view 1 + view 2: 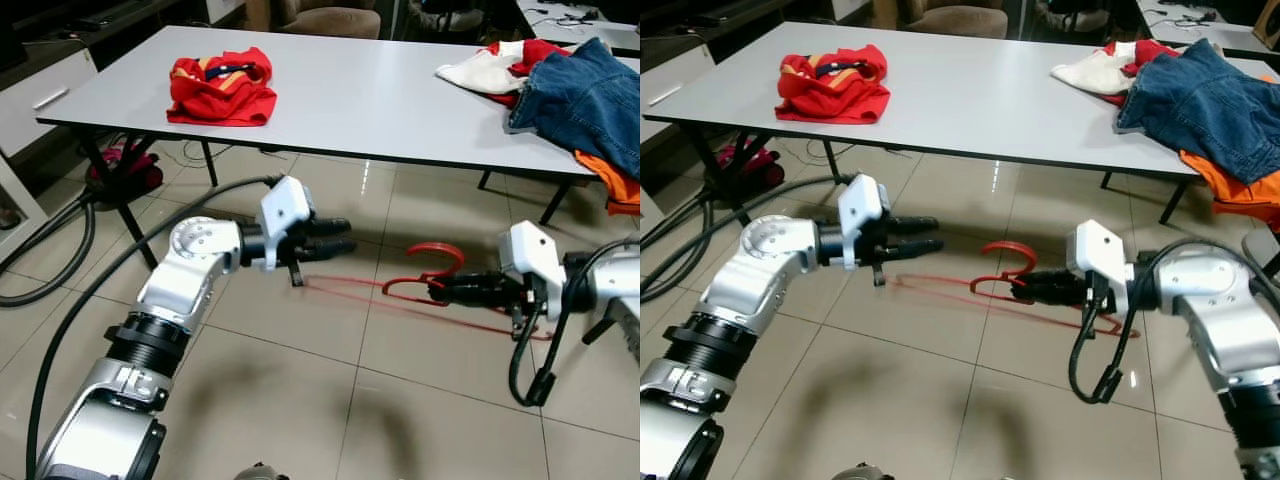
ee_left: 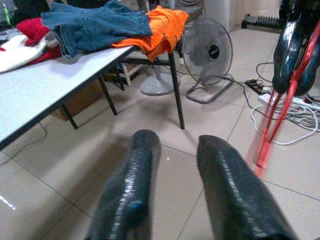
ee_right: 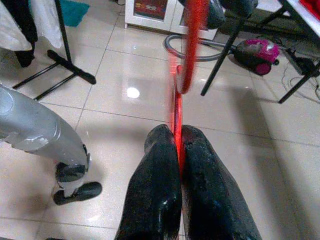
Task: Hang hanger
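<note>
High over the tiled floor (image 1: 300, 400), right gripper (image 1: 438, 290) clamped on a red hanger (image 1: 425, 270), held in the air just off the table's (image 1: 380, 100) near edge. Left gripper (image 1: 345, 237) alongside, close to the hanger, fingers (image 2: 235, 195) parted, holding nothing.

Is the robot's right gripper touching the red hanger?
Touching. The right wrist view shows the right gripper with both black fingers pressed shut on the red hanger, which runs out from between them.
</note>
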